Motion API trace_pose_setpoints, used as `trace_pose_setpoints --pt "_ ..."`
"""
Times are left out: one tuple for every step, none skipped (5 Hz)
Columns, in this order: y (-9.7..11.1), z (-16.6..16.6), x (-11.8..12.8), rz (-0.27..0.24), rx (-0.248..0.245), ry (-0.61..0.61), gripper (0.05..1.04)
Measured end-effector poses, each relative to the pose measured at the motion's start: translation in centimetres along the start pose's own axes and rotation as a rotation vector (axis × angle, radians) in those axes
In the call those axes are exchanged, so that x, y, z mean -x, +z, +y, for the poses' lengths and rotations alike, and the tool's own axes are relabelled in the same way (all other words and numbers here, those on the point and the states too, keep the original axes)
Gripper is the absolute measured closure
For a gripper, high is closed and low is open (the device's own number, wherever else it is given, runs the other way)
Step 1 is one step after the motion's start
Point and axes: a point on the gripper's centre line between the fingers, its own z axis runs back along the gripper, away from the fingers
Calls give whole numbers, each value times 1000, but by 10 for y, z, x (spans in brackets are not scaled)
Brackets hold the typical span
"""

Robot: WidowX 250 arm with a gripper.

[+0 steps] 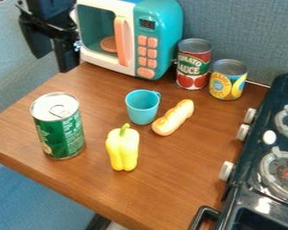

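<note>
At the upper left, the black gripper (51, 62) hangs just left of the toy microwave (159, 36), its fingers apart and nothing between them. A green can (61, 130) stands upright at the left of the wooden table (152, 193). Right of it is a yellow bell pepper (123, 148) with a green stem. Behind the pepper stands a light blue cup (141, 108), its handle to the right. A hot-dog-like toy (173, 117) lies diagonally beside the cup.
A tomato sauce can (193, 67) and a shorter yellow can (227, 83) stand at the back, right of the microwave. A dark toy stove (254, 184) with white knobs borders the table's right side. A blue-grey fabric wall (242, 27) rises behind.
</note>
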Motion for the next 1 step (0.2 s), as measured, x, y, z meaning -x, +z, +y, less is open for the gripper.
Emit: trace_pose_setpoints --pt "4 7 15 -6 -3 7 83"
